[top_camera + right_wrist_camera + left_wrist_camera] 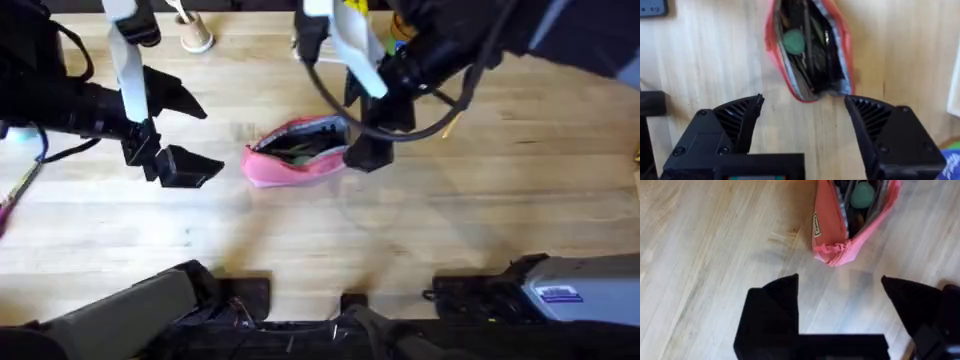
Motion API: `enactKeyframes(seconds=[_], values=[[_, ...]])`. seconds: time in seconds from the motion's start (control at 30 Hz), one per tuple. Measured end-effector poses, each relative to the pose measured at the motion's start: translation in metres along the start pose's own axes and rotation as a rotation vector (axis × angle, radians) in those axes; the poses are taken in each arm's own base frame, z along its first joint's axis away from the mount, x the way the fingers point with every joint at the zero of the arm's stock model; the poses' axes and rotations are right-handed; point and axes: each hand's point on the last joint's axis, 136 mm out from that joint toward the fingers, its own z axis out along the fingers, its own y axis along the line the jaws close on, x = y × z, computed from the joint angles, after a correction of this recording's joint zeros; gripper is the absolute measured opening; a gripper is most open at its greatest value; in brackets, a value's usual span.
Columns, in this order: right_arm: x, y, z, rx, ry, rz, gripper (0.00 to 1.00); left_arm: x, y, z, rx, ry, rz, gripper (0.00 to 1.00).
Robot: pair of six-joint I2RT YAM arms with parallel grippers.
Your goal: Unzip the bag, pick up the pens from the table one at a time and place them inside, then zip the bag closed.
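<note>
Near the middle of the butcher-block table (420,230), one pink pencil pouch (296,152) is laid, its zipper drawn open; inside it, several dark slim pens (812,45) are seen, too crowded to be counted, along with one round green item (793,41); two grippers are counted; the left gripper (840,302) is held spread and empty just beside the pouch's left end, not touching it; the right gripper (802,112) is likewise parted and empty, poised at the pouch's right end.

both grippers (840,292) (802,107) spread wide
</note>
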Motion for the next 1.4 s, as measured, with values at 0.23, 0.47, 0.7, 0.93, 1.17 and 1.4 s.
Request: enactKeyframes(seconds=[0.23,0.47,0.7,0.93,1.17,1.4], values=[[0.058,-0.052,-0.067,0.206,-0.005,0.278,0.998,0.000,0.000,0.000,0.000,0.000,0.000,0.977],[0.134,-0.100,-0.091,0.339,0.017,0.675,0.998,0.000,0.000,0.000,0.000,0.000,0.000,0.977],[0.180,-0.122,-0.104,0.508,0.060,1.058,0.998,0.000,0.000,0.000,0.000,0.000,0.000,0.977],[0.215,-0.122,-0.120,0.737,0.089,1.519,0.998,0.000,0.000,0.000,0.000,0.000,0.000,0.979],[0.219,-0.122,-0.123,0.797,0.005,1.768,0.998,0.000,0.000,0.000,0.000,0.000,0.000,0.979],[0.230,-0.123,-0.108,0.811,0.026,1.829,0.998,0.000,0.000,0.000,0.000,0.000,0.000,0.979]])
